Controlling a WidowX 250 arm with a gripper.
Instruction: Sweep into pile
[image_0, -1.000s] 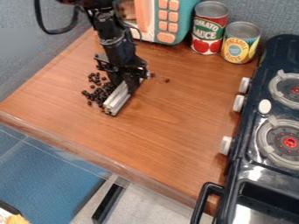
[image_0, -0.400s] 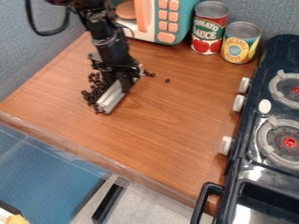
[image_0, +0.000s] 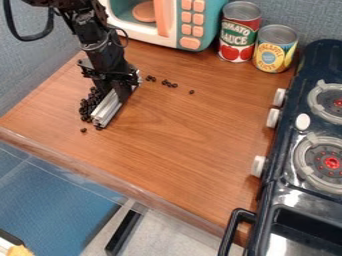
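Note:
At the upper left of the counter, my black gripper is down close to the surface, shut on a silver-grey bar that lies slanted along the wood. Against the bar's left side is a cluster of small dark beads. One bead sits apart, below the cluster and left of the bar's near end. Several more beads are strung out to the right of the gripper, with a single bead farthest right. Part of the cluster is hidden behind the gripper and bar.
A toy microwave stands at the back, beside a red tomato can and a yellow can. Along the right side is a toy stove with white knobs. The counter's front edge runs diagonally at lower left.
The gripper and bar have moved left, and the clustered beads have shifted left and bunched tighter. More beads now show on the wood right of the gripper.

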